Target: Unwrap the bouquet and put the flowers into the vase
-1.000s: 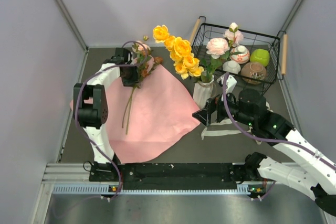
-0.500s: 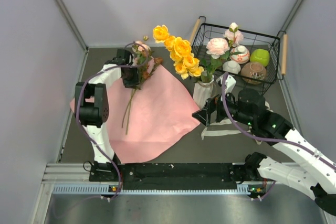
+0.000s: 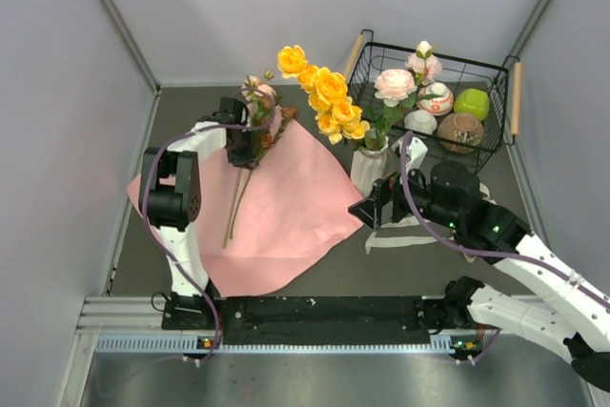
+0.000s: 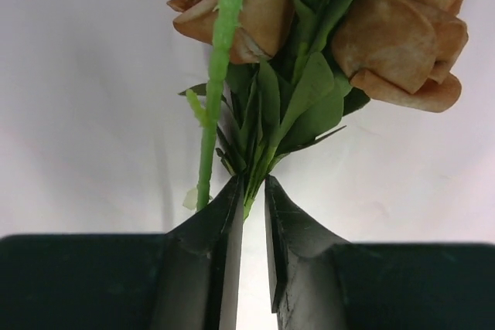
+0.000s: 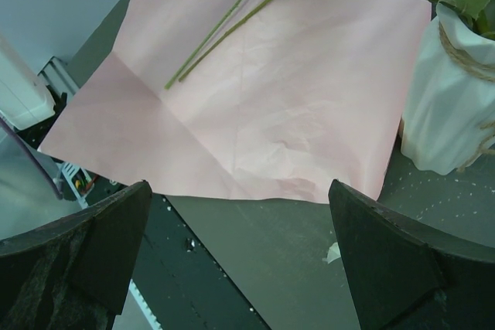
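Salmon paper (image 3: 286,207) lies spread at left; at its far edge the left gripper (image 4: 249,191) nips the stems of a peach-rose spray (image 4: 294,106), blooms cropped. The right gripper (image 5: 240,226) gapes wide beside the edge-cropped vase (image 5: 437,106).

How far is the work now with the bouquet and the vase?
Done: the pink paper lies open and flat; yellow roses and a peach-pink rose stand in the vase. In hand: the left gripper pinches the stems of a spray on the paper. Left: bring that spray into the vase. The right gripper is open near the vase.
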You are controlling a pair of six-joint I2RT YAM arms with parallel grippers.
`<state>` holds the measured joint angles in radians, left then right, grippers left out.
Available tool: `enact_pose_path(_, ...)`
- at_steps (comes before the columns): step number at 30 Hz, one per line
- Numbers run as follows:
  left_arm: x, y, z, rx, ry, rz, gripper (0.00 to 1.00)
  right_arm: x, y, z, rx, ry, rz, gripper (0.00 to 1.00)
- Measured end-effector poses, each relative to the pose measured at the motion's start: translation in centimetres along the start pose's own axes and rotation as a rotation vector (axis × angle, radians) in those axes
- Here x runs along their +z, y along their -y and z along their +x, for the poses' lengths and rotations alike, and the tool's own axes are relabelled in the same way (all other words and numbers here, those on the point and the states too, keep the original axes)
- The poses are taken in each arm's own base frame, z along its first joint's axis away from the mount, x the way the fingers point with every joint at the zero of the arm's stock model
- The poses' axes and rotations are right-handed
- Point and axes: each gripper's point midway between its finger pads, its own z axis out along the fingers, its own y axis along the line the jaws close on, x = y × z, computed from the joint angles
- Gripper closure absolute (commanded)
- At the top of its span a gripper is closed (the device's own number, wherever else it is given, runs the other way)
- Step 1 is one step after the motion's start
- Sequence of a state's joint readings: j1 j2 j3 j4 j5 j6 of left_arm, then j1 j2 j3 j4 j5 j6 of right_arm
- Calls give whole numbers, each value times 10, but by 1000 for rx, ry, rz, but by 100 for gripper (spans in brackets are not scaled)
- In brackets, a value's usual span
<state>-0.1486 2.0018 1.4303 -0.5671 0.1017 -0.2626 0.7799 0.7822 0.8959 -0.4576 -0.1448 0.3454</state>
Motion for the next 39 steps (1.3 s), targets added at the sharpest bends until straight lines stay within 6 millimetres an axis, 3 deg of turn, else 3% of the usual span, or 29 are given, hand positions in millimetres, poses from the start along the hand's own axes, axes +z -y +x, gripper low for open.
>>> enact_pose_path(3, -2, 0, 0, 1, 4, 0, 92, 1, 0, 0, 1, -2, 0, 1)
enact_pose_path(4, -3, 2, 0, 3, 5, 3, 99, 1, 0, 0, 1, -2, -1, 1)
enact_pose_path(12, -10, 11, 3, 1, -11, 40, 100, 1, -1, 1, 15, -5, -4, 1)
enact_pose_path(17, -35, 24, -2, -15, 16, 97, 100, 1, -2, 1, 21, -6, -5, 1)
enact_pose_path(21, -75, 39, -12, -24, 93, 161, 100, 2, -3, 1, 29, -9, -12, 1)
enact_pose_path(33, -225, 68, -19, -43, 387, 373, 100, 22, -19, 3, 84, -49, -97, 4)
enact_pose_path(36, -272, 77, -18, -17, 514, 443, 100, 28, -29, 0, 87, -61, -130, 5)
enact_pose_path(39, -322, 87, -9, 15, 661, 529, 100, 34, -55, -17, 61, -47, -194, 8)
